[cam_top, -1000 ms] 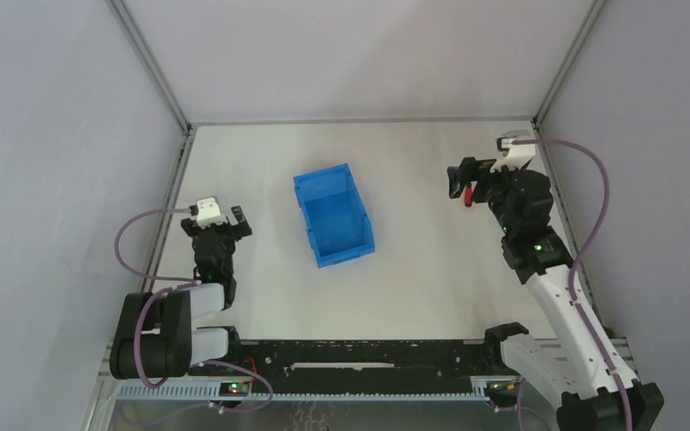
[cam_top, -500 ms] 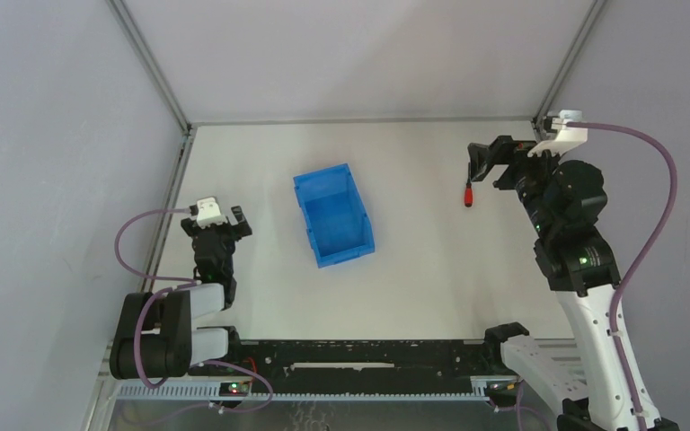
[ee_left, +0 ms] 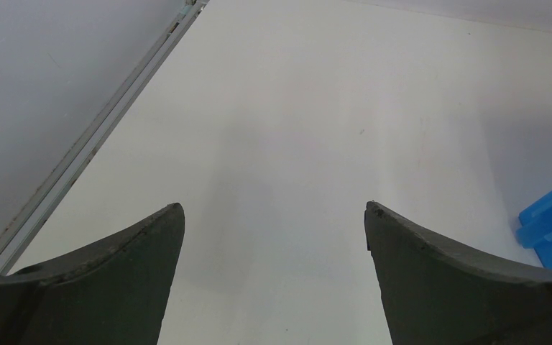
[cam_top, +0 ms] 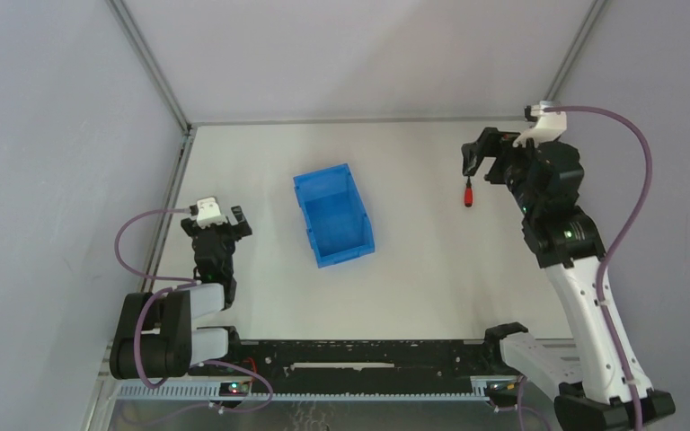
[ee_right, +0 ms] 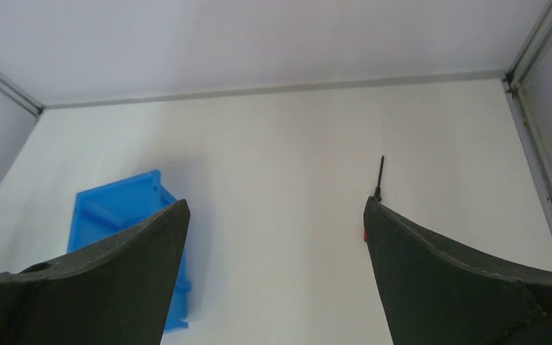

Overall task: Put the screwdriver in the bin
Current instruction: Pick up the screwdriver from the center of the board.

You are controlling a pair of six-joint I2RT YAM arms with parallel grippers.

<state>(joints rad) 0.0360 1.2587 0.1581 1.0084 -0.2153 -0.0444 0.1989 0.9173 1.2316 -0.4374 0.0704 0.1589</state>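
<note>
Bare table point(ee_right: 280, 136) shows between the right gripper's point(ee_right: 274, 205) spread jaws. The screwdriver point(ee_right: 379, 176) lies at one jaw's tip; the bin point(ee_right: 115, 208) stands beyond the other.

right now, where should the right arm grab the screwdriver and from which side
Take the screwdriver by its red handle, coming down from above, jaws closing across its width. It lies flat on the table, and the thin black shaft offers far less to pinch.
</note>
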